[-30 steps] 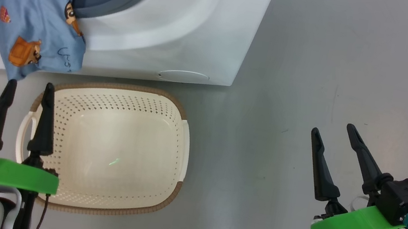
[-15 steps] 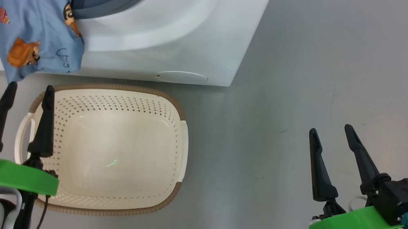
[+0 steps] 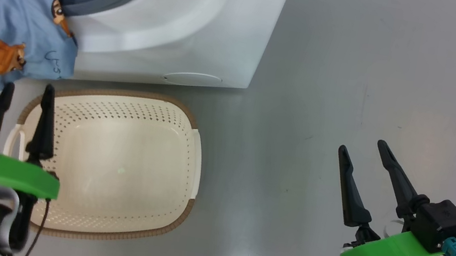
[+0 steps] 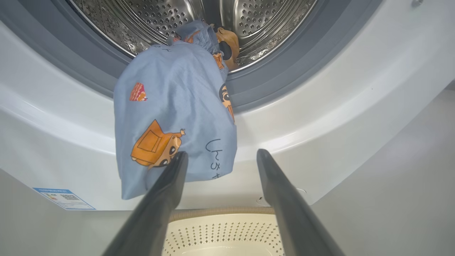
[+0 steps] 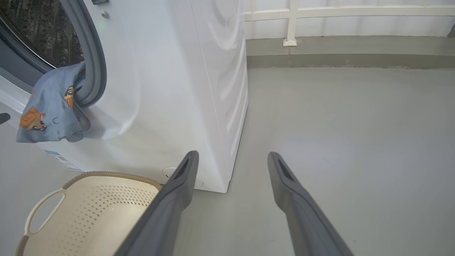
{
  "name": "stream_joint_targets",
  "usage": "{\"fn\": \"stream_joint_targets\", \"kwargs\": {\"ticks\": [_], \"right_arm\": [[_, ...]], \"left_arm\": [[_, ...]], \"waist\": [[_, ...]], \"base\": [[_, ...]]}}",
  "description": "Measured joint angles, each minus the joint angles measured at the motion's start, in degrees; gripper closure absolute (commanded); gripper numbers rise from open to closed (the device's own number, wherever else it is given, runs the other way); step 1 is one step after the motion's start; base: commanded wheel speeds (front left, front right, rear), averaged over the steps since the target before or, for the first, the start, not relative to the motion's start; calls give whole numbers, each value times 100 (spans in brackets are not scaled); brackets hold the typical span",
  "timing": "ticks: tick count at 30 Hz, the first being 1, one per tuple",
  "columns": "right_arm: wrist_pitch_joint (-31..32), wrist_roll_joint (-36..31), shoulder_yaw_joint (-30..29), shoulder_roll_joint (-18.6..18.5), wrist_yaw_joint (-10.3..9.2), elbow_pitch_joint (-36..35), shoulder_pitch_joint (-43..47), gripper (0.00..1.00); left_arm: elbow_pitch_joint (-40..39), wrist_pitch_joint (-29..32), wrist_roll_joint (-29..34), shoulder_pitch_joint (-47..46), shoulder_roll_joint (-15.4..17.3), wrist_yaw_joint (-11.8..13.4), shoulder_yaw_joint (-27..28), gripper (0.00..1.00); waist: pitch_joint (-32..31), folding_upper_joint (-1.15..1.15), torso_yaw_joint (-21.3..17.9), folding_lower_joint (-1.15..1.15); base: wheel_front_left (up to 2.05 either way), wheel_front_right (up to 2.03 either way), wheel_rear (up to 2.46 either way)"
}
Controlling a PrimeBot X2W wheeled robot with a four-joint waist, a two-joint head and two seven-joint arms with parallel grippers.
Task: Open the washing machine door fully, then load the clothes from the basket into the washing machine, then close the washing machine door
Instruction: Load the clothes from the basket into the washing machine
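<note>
Head camera looks down; both wrist cameras face the washing machine (image 3: 189,24) and basket (image 3: 118,174).

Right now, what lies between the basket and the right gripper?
Bare grey floor, nothing else, separates the basket from the right gripper, as the head view shows.

In the head view, I am seeing the washing machine (image 3: 187,38) running off the top and left edges, taking part of the clothes (image 3: 12,4) with it. The left end effector (image 3: 29,86) is blurring around its wrist. In the left wrist view, the bottom edge is cutting the basket (image 4: 220,210), the print on the sticker (image 4: 64,198) is coming through too small to read, and the clothes' upper end is disappearing into the drum (image 4: 270,21).
</note>
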Motion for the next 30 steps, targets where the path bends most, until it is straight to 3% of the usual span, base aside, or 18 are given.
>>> {"fn": "stream_joint_targets", "kwargs": {"ticks": [19, 30], "right_arm": [[-203, 156, 120, 0, 0, 178, -123, 0], [-303, 209, 159, 0, 0, 266, -275, 0]], "left_arm": [[2264, 188, -157, -1772, 408, 129, 283, 0], [3306, -11, -236, -2599, 571, 167, 397, 0]], "waist": [[416, 0, -366, 0], [618, 0, -571, 0]], "base": [[0, 0, 0], [0, 0, 0]]}}
